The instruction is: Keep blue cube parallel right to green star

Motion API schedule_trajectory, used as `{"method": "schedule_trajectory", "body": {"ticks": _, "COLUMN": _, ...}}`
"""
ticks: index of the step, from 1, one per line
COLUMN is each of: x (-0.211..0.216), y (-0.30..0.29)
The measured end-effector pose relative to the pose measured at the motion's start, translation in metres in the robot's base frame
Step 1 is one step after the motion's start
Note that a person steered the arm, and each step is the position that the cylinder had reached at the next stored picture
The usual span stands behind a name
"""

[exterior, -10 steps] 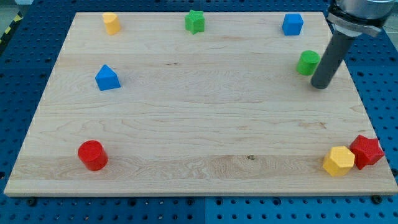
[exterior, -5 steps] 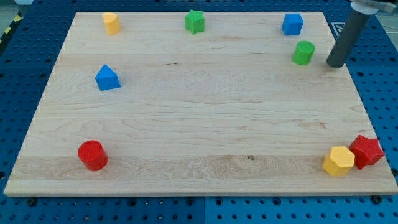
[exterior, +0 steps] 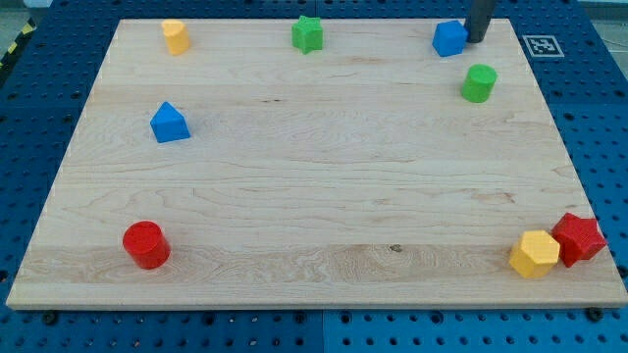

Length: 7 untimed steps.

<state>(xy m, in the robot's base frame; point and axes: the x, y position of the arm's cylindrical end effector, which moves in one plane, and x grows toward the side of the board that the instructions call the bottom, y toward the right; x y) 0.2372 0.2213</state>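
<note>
The blue cube (exterior: 449,38) sits near the board's top edge, toward the view's right. The green star (exterior: 307,33) sits near the top edge at centre, at about the same height in the view as the cube. My tip (exterior: 477,39) stands right against the blue cube's right side, touching it or nearly so. Only the rod's lower part shows, coming down from the view's top edge.
A green cylinder (exterior: 479,82) is just below the cube. A yellow block (exterior: 175,36) is at top left, a blue house-shaped block (exterior: 169,123) at left, a red cylinder (exterior: 146,244) at bottom left. A yellow block (exterior: 535,254) and a red block (exterior: 578,238) sit at bottom right.
My tip moved from beside the green cylinder up and left to the blue cube's right side. The cube has shifted slightly left. The green cylinder moved a little up early on.
</note>
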Motion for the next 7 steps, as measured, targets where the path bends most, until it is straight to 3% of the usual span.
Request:
{"method": "schedule_trajectory", "body": {"ticks": 4, "x": 0.002, "y": -0.114}}
{"method": "schedule_trajectory", "body": {"ticks": 5, "x": 0.002, "y": -0.112}}
{"method": "schedule_trajectory", "body": {"ticks": 7, "x": 0.058, "y": -0.095}}
